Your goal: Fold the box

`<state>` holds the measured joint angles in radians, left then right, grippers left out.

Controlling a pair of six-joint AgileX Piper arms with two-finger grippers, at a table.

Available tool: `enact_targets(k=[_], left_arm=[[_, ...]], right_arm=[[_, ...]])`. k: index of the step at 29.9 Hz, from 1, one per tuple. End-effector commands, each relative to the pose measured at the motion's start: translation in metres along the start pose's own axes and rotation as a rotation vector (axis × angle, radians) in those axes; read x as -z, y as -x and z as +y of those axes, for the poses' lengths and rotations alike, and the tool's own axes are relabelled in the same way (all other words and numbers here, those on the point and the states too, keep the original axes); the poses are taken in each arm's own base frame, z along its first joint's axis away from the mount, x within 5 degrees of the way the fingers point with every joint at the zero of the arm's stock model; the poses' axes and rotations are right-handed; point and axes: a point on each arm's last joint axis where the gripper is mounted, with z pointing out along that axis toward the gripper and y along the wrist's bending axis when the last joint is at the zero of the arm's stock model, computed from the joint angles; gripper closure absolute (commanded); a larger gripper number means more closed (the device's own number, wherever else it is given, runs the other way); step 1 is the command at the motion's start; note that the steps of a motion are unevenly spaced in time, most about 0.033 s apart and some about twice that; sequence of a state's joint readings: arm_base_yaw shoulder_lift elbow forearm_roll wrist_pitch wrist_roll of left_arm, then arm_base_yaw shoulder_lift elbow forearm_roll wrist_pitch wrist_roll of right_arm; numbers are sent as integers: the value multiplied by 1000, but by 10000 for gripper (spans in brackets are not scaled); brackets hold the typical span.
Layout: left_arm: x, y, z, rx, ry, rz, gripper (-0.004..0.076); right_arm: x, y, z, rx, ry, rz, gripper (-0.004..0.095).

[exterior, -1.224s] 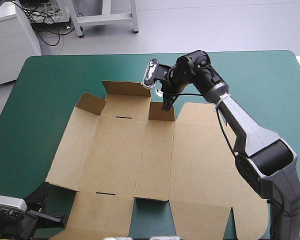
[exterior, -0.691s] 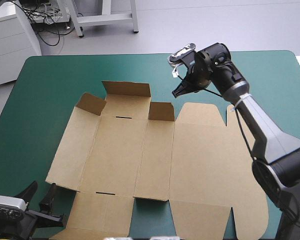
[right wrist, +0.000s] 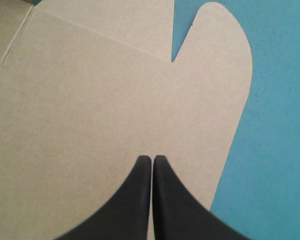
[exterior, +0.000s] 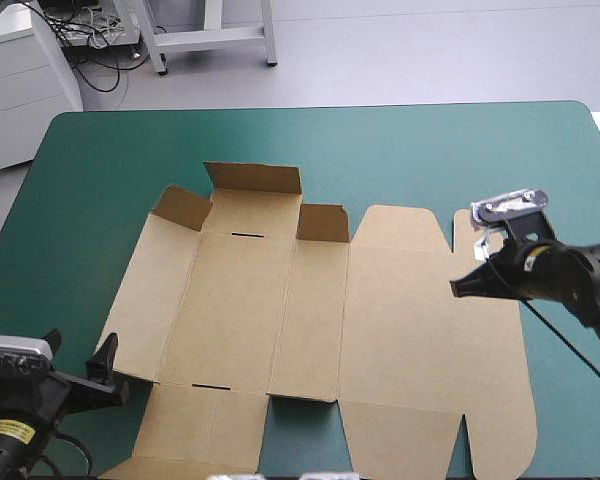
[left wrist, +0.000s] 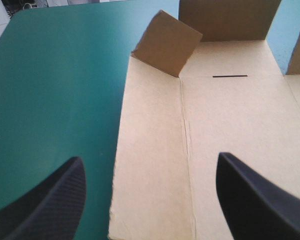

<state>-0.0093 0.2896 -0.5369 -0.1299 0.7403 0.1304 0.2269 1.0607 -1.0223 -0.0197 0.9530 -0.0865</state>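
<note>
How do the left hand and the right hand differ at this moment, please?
The left hand is open wide; the right hand is shut to a point. The left hand hovers well above the near left corner of the box; the right hand hangs over its right panel, by the rounded tab. Both point toward the box, and neither holds it.

The left gripper (left wrist: pixel 149 157) stands wide open, its black fingers (left wrist: pixel 55 200) apart over the near left edge of the brown box (left wrist: pixel 230 130), which lies flat on the teal-green cover (left wrist: pixel 50 75) that fills the gripper's nine to eleven o'clock. At twelve o'clock a small corner flap (left wrist: pixel 167 45) tilts up. At one o'clock a taller wall (left wrist: pixel 225 20) rises behind a thin dark slot (left wrist: pixel 230 76).
</note>
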Motion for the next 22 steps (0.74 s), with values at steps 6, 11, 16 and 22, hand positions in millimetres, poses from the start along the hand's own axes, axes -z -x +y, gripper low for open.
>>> enact_targets(k=[6, 11, 16, 22], left_arm=[[-17, 75, 10, -61, 68, -33, 201], [-39, 95, 14, -76, 78, 78, 201], [-67, 97, 19, -88, 86, 269, 201], [-98, 89, 41, -28, 147, 442, 201]], right_arm=[[32, -47, 4, -22, -9, -147, 912], [38, -74, 8, -30, 1, -173, 912], [44, -92, 9, -30, -1, -196, 912], [45, -111, 11, -50, 3, -171, 912]])
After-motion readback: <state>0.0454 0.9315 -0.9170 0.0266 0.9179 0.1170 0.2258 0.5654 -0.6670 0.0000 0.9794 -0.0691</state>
